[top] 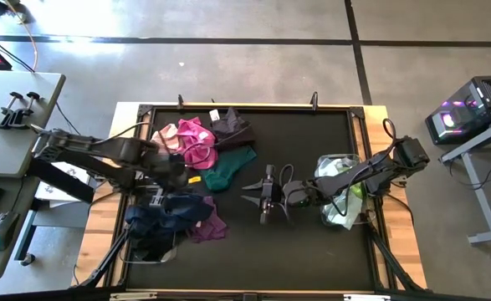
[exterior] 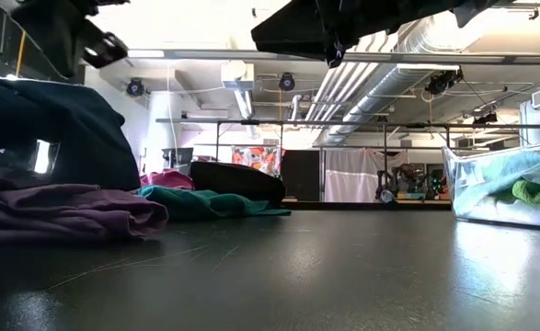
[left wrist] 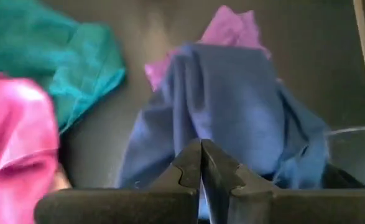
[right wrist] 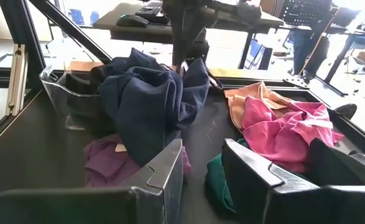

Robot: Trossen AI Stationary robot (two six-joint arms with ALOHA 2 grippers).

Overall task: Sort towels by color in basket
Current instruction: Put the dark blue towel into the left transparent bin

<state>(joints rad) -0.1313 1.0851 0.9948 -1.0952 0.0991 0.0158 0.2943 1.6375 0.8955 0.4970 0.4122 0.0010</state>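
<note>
Navy towel [right wrist: 148,99]: I see it pinched in my left gripper [left wrist: 201,163], above the purple towel [right wrist: 104,158].
Right gripper [top: 266,199]: fingers spread, mid-table.

Navy towel [left wrist: 232,118] covers only an edge of the purple towel [left wrist: 232,28]; most of it shows. Left-side clear basket [right wrist: 61,93] largely buried under navy cloth. Low view crops the right-edge basket [exterior: 490,179]; its contents are partly cut off.
</note>
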